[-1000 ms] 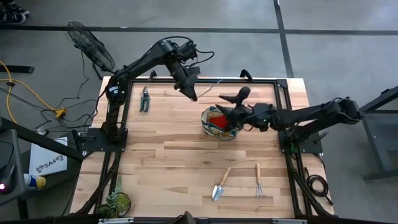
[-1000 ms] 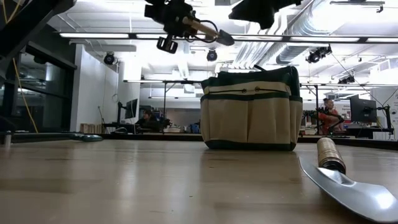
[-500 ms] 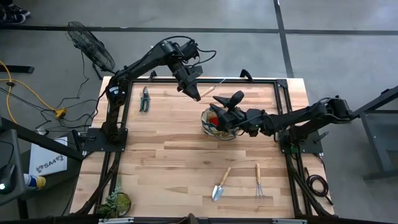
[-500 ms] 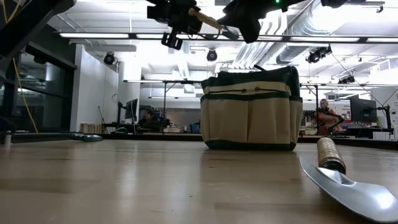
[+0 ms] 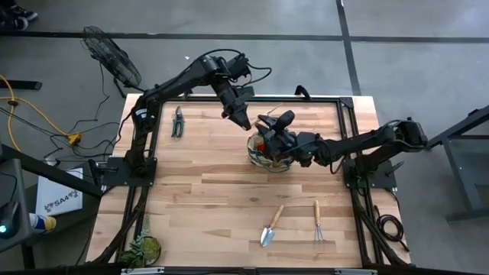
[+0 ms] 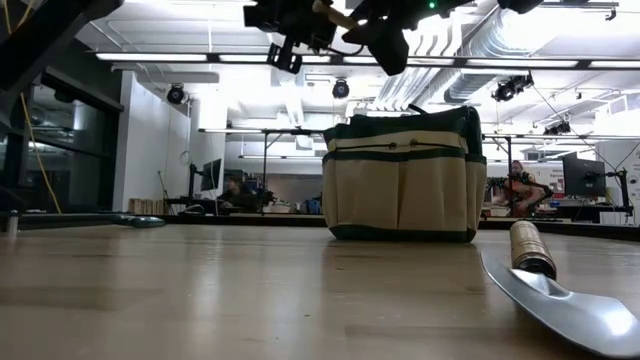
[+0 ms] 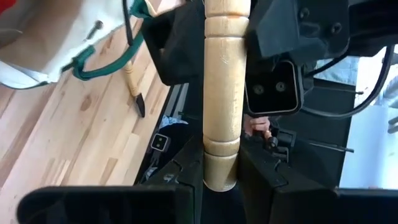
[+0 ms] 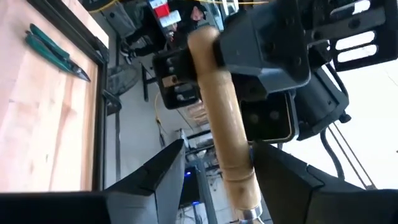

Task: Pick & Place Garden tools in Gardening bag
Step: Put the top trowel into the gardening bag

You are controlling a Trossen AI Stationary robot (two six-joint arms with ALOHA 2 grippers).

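Observation:
My left gripper (image 5: 239, 118) is in the air over the far rim of the tan, green-trimmed gardening bag (image 5: 269, 155), shut on a wooden-handled trowel (image 8: 219, 118). My right gripper (image 8: 219, 154) is open and meets it from the table's right. Its fingers stand on either side of the handle close to the metal collar; whether they touch it, I cannot tell. The bag stands upright on its base (image 6: 400, 235), with something red (image 5: 262, 143) inside. A second trowel (image 5: 271, 226) and a hand rake (image 5: 317, 221) lie flat near the front edge. A green-handled pruner (image 5: 178, 121) lies at the far left. My left gripper pinches the trowel handle's butt end (image 7: 221, 163) between its two fingers. The handle runs crosswise to the fingers, off toward the far right. The trowel is lifted clear, high above the table beside the bag's top.
A leafy plant clump (image 5: 144, 248) sits at the near left corner. A fan (image 5: 111, 55) stands off the table's far left corner. The black frame rails (image 5: 336, 98) run along the table's far and side edges. Bare wood lies left of the bag and in front of it.
My right gripper has gone toward the table's left and rolled about its own line, coming up to the trowel until its open fingers flank the handle. My left gripper has shifted a little toward the right and up, carrying the held trowel with it.

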